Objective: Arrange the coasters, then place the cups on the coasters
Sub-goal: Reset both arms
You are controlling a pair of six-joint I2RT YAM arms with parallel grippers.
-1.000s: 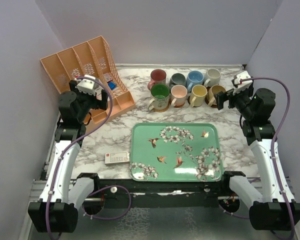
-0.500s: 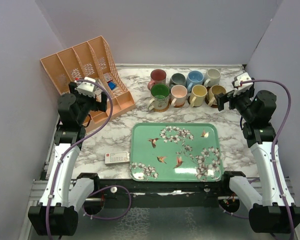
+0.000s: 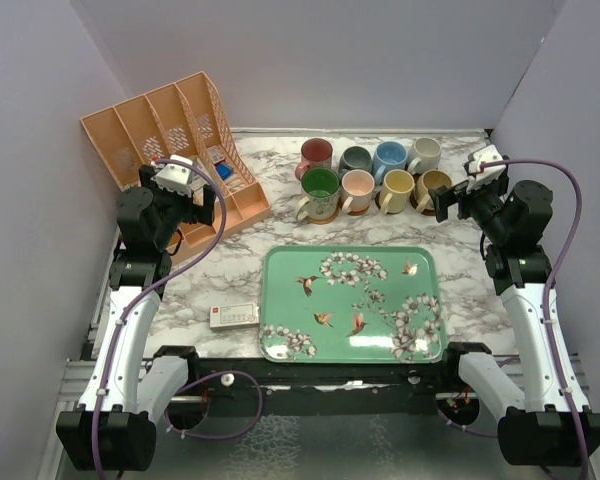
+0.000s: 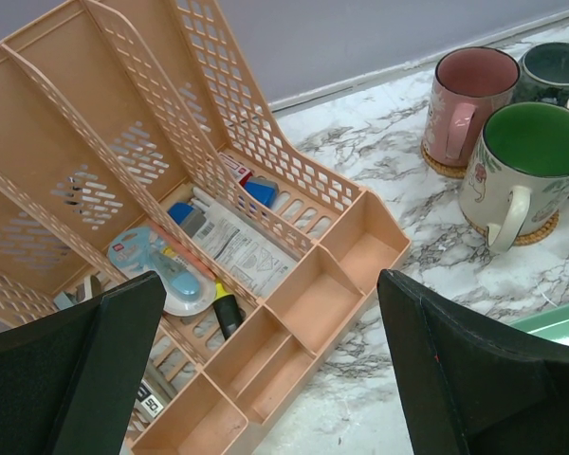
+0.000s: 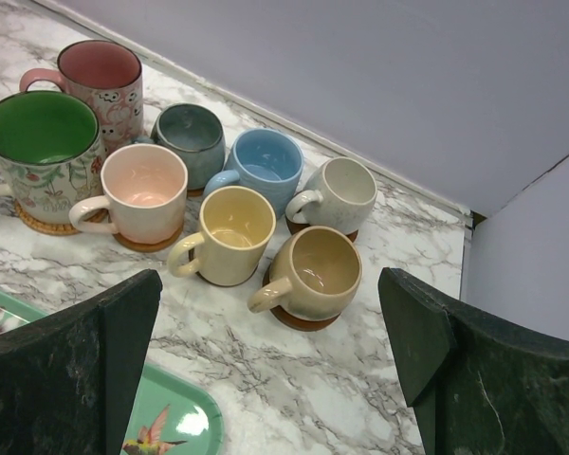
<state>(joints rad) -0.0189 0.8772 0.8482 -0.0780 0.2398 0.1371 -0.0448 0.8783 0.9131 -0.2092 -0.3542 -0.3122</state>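
Observation:
Several cups stand in two rows at the back of the table, each on a coaster. The back row holds the dark red (image 3: 316,155), grey (image 3: 356,160), blue (image 3: 389,158) and cream (image 3: 424,153) cups. In front stand the green (image 3: 320,190), pink (image 3: 358,188), yellow (image 3: 397,187) and tan (image 3: 433,186) cups. Coaster edges (image 5: 303,318) show under the cups in the right wrist view. My right gripper (image 3: 443,201) hangs open just right of the tan cup (image 5: 315,270), holding nothing. My left gripper (image 3: 208,205) is open over the orange organizer (image 4: 294,284), well left of the green cup (image 4: 526,171).
A green floral tray (image 3: 280,300) lies at the front centre. An orange desk organizer (image 3: 180,120) with small stationery items sits at the back left. A small white and red box (image 3: 233,316) lies left of the tray. Walls close in on both sides.
Both arms drew back slightly outward a second ago and have been still for the last half second. The cups and coasters have not moved.

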